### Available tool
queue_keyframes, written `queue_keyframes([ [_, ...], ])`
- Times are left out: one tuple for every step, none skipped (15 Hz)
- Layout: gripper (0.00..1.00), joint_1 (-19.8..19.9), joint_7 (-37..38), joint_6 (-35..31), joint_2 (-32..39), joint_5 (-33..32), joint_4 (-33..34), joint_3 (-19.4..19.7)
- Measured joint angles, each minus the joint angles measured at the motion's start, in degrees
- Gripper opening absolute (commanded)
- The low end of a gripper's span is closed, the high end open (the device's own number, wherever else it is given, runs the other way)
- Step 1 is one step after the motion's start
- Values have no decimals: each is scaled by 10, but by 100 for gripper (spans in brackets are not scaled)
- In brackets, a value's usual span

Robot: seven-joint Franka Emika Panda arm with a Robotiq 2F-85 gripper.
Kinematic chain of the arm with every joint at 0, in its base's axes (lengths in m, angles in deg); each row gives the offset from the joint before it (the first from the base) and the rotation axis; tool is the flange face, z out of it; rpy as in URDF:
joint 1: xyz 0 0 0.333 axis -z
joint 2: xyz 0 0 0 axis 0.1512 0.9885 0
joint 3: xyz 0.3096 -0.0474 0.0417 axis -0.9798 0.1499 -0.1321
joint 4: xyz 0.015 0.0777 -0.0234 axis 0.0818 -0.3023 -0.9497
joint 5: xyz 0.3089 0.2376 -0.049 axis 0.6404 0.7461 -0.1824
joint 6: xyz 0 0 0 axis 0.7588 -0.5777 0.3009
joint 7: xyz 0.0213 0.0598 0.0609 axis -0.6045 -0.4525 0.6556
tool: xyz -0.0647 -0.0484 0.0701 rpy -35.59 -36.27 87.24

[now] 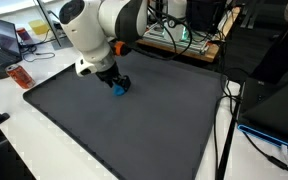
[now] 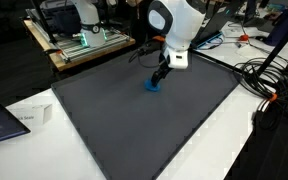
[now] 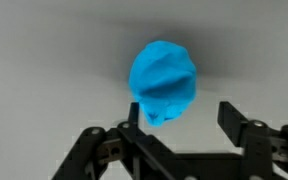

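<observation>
A small crumpled blue object (image 3: pixel 164 80) lies on the dark grey mat (image 1: pixel 134 130) toward its far side, and shows in both exterior views (image 1: pixel 118 88) (image 2: pixel 153 86). My gripper (image 3: pixel 184 118) hangs right above it (image 1: pixel 114 79) (image 2: pixel 160 74), pointing down. In the wrist view the jaws stand apart. The blue object sits against the left finger (image 3: pixel 134 115), while a clear gap separates it from the right finger (image 3: pixel 234 120). Nothing is clamped between them.
The mat (image 2: pixel 144 120) covers most of a white table. A red object (image 1: pixel 21 76) lies off one mat corner near a laptop (image 1: pixel 4 40). Cables (image 1: pixel 229 120) (image 2: pixel 269 85) trail along one mat edge. A bench with electronics (image 2: pixel 84 40) stands behind.
</observation>
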Motion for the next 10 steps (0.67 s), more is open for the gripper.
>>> queue_keyframes([
  [100,-1,2,3,-5,0,0,0],
  [100,-2,6,6,-10,0,1,0],
  [100,-3,12,10,-15,-2,3,1],
  [100,-7,25,13,-19,-7,5,3],
  [100,-13,38,14,-23,-14,5,5],
  [100,-20,52,15,-27,-23,6,7],
  [100,-29,67,17,-30,-33,7,9],
  [100,-40,86,19,-33,-46,7,11],
  [100,-53,108,24,-36,-60,7,14],
  [100,-66,132,32,-39,-73,7,18],
])
